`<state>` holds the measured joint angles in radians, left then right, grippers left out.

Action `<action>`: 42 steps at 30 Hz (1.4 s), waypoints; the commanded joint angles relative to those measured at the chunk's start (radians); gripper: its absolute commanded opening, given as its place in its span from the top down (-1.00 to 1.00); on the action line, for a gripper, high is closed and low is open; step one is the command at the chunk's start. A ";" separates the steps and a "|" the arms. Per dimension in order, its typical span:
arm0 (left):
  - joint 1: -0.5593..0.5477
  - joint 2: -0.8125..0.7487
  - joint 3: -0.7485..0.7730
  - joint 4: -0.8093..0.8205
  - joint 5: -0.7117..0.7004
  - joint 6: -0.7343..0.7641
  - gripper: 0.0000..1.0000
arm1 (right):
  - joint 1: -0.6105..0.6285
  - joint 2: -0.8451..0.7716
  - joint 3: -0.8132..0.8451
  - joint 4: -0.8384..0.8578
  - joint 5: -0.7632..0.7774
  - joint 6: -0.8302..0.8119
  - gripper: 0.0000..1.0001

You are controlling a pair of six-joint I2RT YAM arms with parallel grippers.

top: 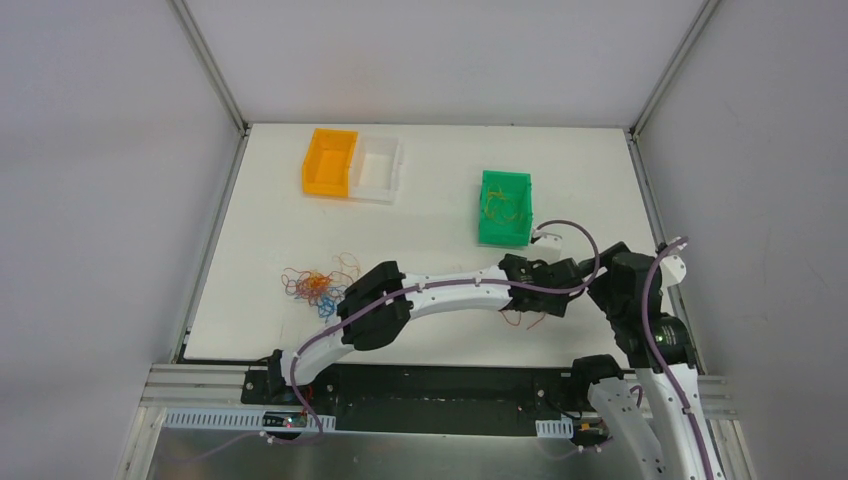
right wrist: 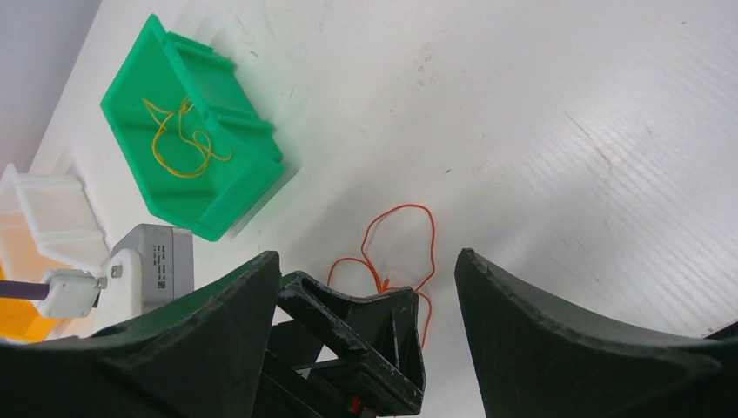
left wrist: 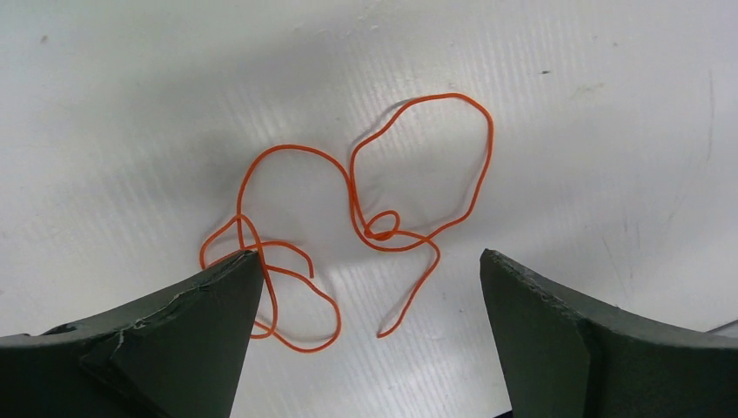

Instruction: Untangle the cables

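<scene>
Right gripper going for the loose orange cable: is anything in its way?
Yes. The left gripper sits between the open right gripper and the orange cable, hiding its near loops in the right wrist view. Only the far loop lies clear on the table.

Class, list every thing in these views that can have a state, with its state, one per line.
left gripper: open, over the orange cable
right gripper: open, empty
orange cable: lying loose, several loops crossing
yellow cable: inside the green bin
cable tangle: bunched, not separated
orange bin: looks empty
white bin: looks empty
</scene>
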<state>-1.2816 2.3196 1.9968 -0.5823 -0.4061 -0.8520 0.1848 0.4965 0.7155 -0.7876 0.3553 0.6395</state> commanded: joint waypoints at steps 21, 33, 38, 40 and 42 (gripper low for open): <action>0.029 0.219 0.028 -0.085 -0.053 0.031 -0.54 | 0.005 -0.165 0.224 0.016 0.263 -0.066 -0.54; 0.049 0.037 -0.157 -0.084 -0.059 0.088 1.00 | 0.006 -0.143 0.222 0.039 0.249 -0.076 -0.53; 0.095 -0.178 -0.339 -0.082 -0.032 0.127 1.00 | 0.006 -0.127 0.182 0.060 0.166 -0.083 -0.51; 0.129 -0.299 -0.420 -0.082 -0.015 0.158 1.00 | 0.006 -0.117 0.157 0.070 0.121 -0.083 -0.52; 0.169 -0.402 -0.497 -0.083 0.012 0.189 1.00 | 0.006 -0.111 0.132 0.075 0.082 -0.077 -0.51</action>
<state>-1.1919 2.1334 1.6196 -0.5674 -0.4522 -0.7460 0.1860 0.3531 0.8860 -0.7574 0.5297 0.5751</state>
